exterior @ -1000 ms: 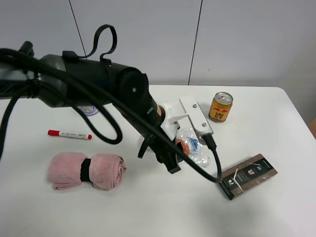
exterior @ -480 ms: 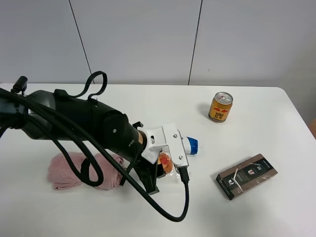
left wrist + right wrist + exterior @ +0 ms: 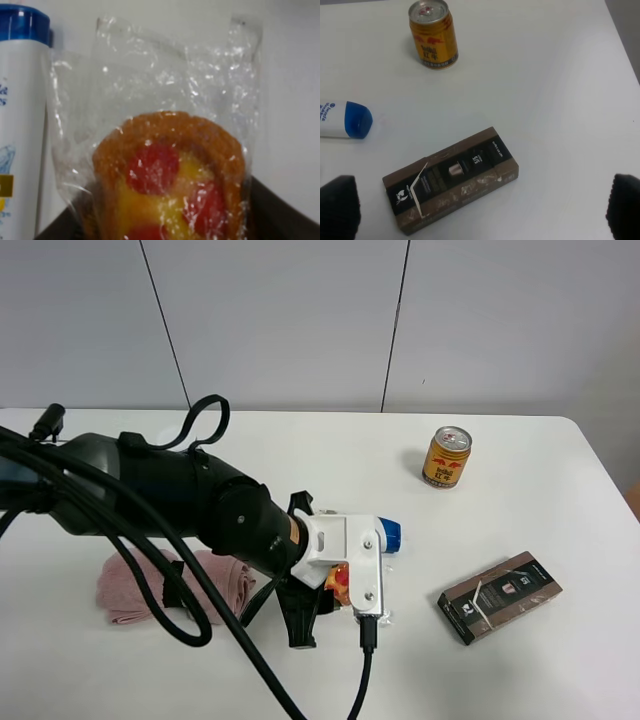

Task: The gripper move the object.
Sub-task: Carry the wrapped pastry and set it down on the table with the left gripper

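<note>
My left gripper (image 3: 322,598), white body with black fingers and trailing cables, is shut on the object, a round orange-brown pastry (image 3: 339,583) with red spots in a clear wrapper, near the middle front of the table. The left wrist view shows the pastry (image 3: 167,180) close up between dark fingers (image 3: 282,212), its wrapper standing up past them. My right gripper (image 3: 481,207) is open and empty above the table; its dark fingertips (image 3: 337,205) frame a brown box. The right arm does not show in the exterior view.
A white bottle with a blue cap (image 3: 390,535) lies just beside the pastry, and shows in the wrist views (image 3: 22,110) (image 3: 350,120). A gold can (image 3: 446,456) stands at the back right. A brown box (image 3: 500,596) lies front right. A pink rolled towel (image 3: 140,585) lies left.
My left gripper has carried the pastry slightly toward the front and left, leaving the bottle's blue cap showing. In the last half second it shifted slightly right and turned.
</note>
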Controlling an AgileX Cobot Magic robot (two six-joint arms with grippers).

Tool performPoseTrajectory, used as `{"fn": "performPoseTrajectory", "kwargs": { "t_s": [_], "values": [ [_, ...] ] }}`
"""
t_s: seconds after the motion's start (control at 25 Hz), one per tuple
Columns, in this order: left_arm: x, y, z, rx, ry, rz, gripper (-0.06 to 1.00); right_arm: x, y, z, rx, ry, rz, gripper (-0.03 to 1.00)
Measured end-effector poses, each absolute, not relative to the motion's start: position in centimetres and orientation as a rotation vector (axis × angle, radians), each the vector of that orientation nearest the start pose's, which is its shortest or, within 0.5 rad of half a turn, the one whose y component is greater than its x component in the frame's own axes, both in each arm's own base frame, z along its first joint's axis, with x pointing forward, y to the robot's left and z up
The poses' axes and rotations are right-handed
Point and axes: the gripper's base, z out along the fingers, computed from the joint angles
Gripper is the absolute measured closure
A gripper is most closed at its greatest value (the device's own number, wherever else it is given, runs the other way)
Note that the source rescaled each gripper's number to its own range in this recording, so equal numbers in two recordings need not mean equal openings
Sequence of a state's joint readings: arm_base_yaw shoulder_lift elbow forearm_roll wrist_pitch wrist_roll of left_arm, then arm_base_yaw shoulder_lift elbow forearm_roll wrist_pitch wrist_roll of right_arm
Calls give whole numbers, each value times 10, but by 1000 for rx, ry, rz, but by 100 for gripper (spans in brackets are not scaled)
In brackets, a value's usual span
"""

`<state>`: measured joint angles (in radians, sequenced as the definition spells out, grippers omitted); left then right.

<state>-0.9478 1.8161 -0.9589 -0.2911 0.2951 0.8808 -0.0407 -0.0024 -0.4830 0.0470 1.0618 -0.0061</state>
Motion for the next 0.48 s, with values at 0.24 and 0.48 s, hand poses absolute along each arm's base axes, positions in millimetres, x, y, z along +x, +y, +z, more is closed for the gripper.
{"fn": "performPoseTrajectory", "kwargs": {
  "t_s": [0.24, 0.48],
  "values": [
    [198, -288, 143, -2638, -2505, 277, 94, -3, 4, 273, 34, 2059, 27, -3],
    [198, -288, 142, -2697, -2446, 259, 84, -3, 4, 273, 34, 2059, 27, -3]
  ]
}}
